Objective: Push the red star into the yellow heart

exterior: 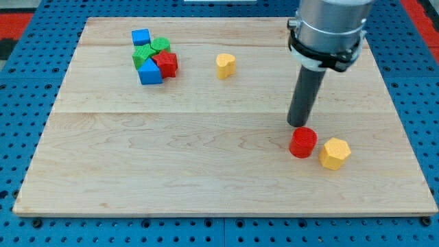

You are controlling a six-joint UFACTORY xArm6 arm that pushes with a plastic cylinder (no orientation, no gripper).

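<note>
The red star (166,64) sits at the view's upper left, packed in a cluster of blocks. The yellow heart (226,65) lies alone to the star's right, a clear gap between them. My tip (299,125) rests on the board at the view's right, far from both, just above a red cylinder (302,143).
The cluster holds a blue cube (140,37) at top, a green block (160,46), a green star (143,57) and a blue block (149,73) touching the red star. A yellow hexagon (335,153) lies right of the red cylinder. The wooden board (171,158) sits on a blue pegboard.
</note>
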